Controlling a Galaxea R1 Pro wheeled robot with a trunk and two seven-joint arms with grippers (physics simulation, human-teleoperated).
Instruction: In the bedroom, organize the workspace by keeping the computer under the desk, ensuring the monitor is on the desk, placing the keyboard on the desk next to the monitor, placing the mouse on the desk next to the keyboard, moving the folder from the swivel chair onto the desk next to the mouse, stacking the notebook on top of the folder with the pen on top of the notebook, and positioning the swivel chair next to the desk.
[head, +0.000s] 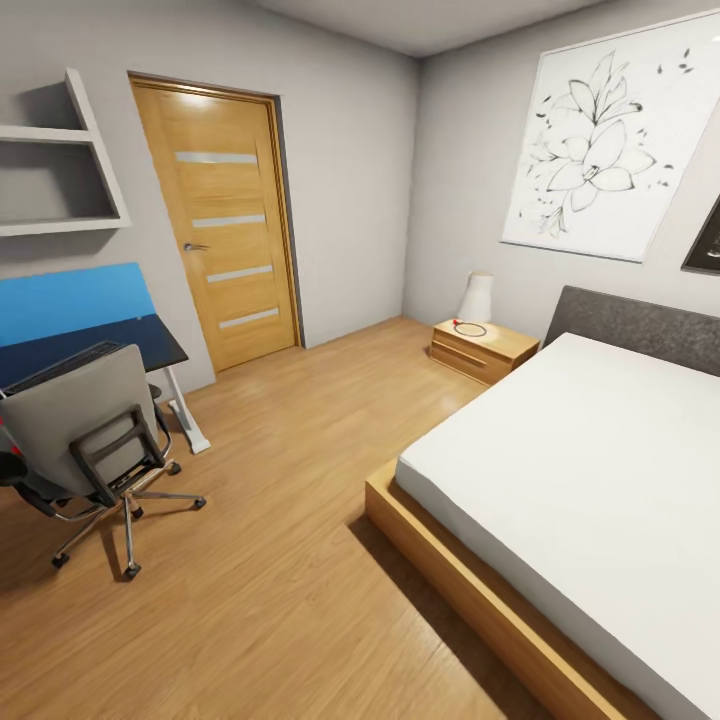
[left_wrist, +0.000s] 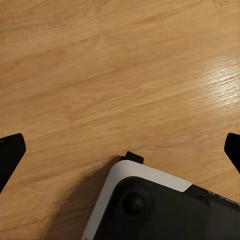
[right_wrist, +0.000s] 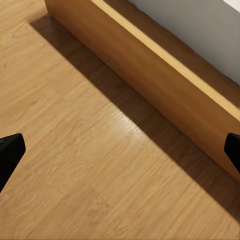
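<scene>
While both hands are spread wide w/ nothing held, left hand (left_wrist: 120, 150) and right hand (right_wrist: 120, 150) over wood floor (head: 290, 560), swivel chair (head: 85, 440) is seen beside surface (head: 150, 340); keyboard (head: 60, 366) on it.

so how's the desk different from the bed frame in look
The desk has a thin black top raised on white legs, while the bed frame is a low, light wood box sitting on the floor. The desk carries a bright blue back panel; the bed frame carries a white mattress with a grey headboard behind it. Both stand against walls on the same wood floor.
</scene>
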